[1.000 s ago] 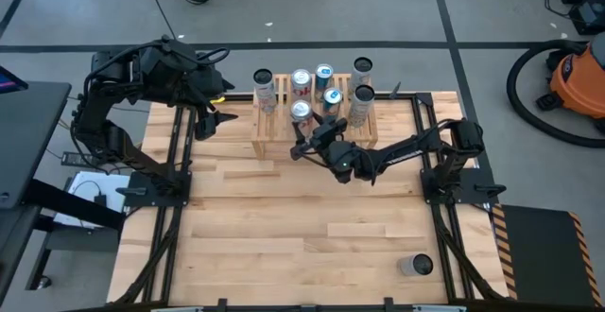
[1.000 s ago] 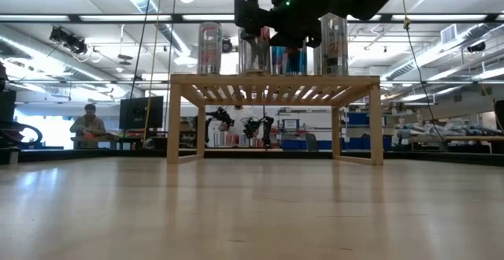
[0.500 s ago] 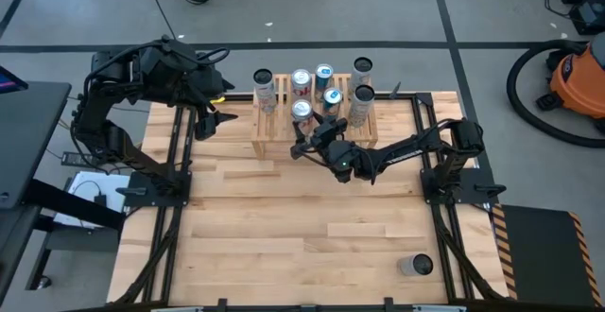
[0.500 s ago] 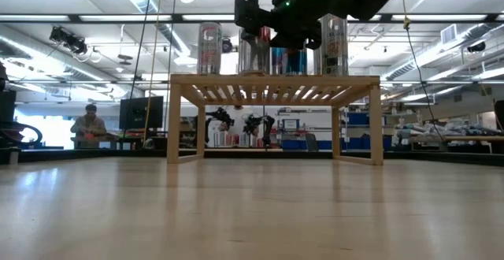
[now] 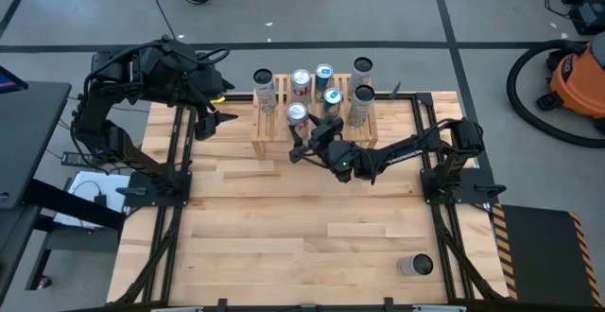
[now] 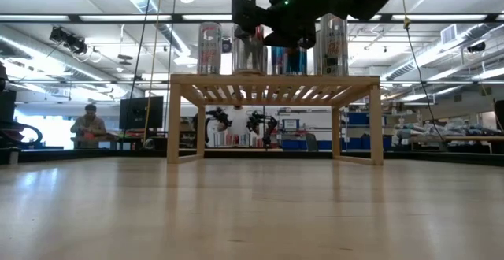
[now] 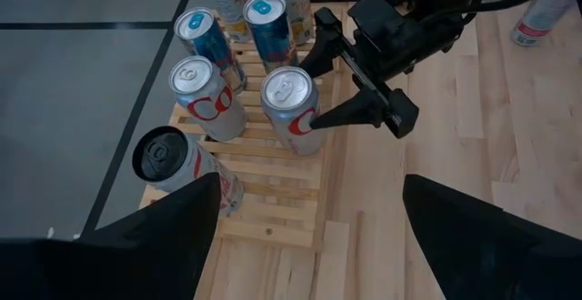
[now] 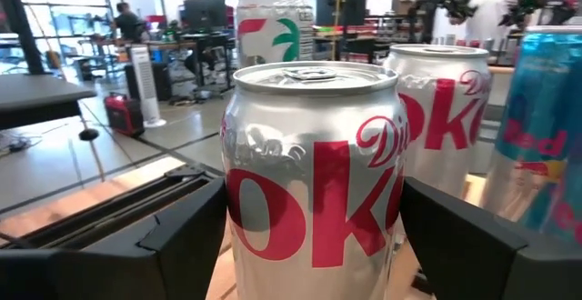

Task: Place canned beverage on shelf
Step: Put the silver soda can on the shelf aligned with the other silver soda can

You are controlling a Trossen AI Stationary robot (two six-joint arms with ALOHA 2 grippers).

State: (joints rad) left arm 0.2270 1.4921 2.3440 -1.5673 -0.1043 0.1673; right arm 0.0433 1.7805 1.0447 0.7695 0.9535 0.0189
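Observation:
The shelf point(image 5: 269, 140), a light slatted wooden rack, stands at the table's far middle with several upright cans on its top. My right gripper point(image 5: 304, 129) reaches level over the shelf's near edge and is shut on a silver Diet Coke can point(image 7: 289, 109), the nearest can there. That can stands upright with its base on the slats point(image 6: 248, 51). Over the table's far left corner my left gripper point(image 5: 225, 100) hangs open, holding nothing and pointing toward the shelf. My right gripper pinches the Diet Coke can's side wall point(image 8: 244, 236) between its two fingers, one on each side, at about mid-height. The fingers point(image 7: 350, 114) come in level, slanting from the table's near right. The can stays upright, its base on the shelf's slats.
Behind the held can stand another Diet Coke can point(image 7: 202, 95), two blue cans point(image 7: 270, 27) and a dark-topped can point(image 7: 182, 164) at the shelf's left end. One can point(image 5: 416, 266) sits on the table near its right front corner. The table's middle is bare wood.
My right gripper has swung slightly toward the table's left, and the Diet Coke can has shifted that way with it, still upright on the shelf top.

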